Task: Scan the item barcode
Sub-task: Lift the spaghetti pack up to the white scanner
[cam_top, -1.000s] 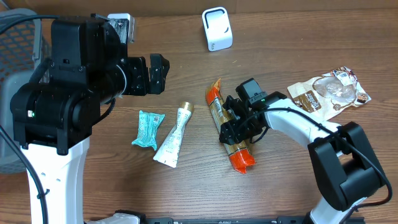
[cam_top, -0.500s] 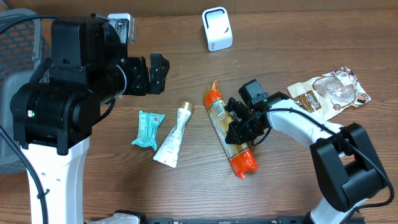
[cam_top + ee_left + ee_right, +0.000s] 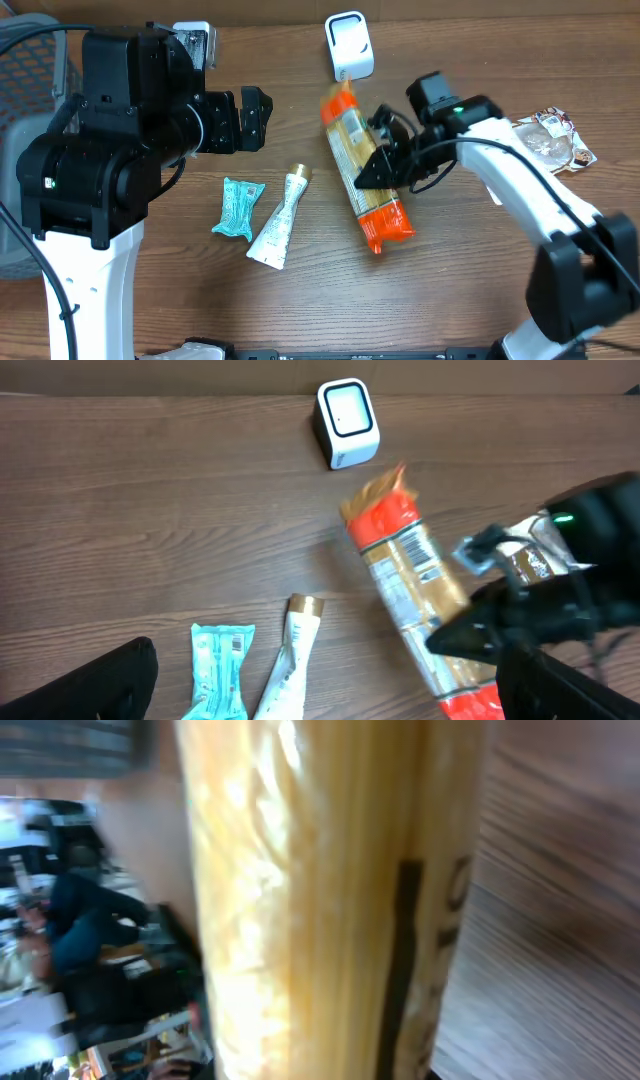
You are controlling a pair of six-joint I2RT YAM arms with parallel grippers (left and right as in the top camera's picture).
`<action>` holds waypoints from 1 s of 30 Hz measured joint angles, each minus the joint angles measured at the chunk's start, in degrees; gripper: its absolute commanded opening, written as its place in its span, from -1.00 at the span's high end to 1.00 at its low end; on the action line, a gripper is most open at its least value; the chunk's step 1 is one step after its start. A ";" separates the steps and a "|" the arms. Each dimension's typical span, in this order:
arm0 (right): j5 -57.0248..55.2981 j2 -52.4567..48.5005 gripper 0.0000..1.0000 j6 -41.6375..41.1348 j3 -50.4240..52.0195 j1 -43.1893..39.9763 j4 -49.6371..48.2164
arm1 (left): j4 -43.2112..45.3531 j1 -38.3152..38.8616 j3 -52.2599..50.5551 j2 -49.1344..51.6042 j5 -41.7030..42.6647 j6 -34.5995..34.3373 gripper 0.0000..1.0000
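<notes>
A long clear packet of spaghetti with orange ends hangs above the table, tilted, its upper end close to the white barcode scanner. My right gripper is shut on the packet's middle from the right side. In the right wrist view the packet fills the frame and hides the fingers. The left wrist view shows the packet with its printed label up, below the scanner. My left gripper stands open at the left, holding nothing.
A teal wrapper and a white tube lie side by side at centre left. A brown snack bag lies at the far right. A wire basket stands at the left edge.
My right gripper has shut on the spaghetti packet, lifted it off the table and carried it toward the scanner. The left arm has not moved.
</notes>
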State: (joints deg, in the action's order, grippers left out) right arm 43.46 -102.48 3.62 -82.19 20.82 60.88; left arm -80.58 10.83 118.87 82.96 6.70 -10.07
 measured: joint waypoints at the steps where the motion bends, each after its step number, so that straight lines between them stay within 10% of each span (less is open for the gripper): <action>1: 1.07 1.51 0.93 0.26 -0.20 0.00 0.04 | 0.00 0.00 0.00 0.00 0.00 0.00 -0.99; 16: 7.13 11.26 0.93 -3.21 -0.66 0.02 2.38 | 0.00 0.00 0.00 0.00 0.00 0.00 -1.00; 30: -44.28 -3.80 0.93 -11.13 -29.51 2.69 6.40 | 0.00 0.00 0.00 0.00 0.00 0.00 -0.99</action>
State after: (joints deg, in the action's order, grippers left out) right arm -0.82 -106.28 -7.51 -111.70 23.51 67.29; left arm -80.58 10.83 118.87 82.96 6.70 -10.07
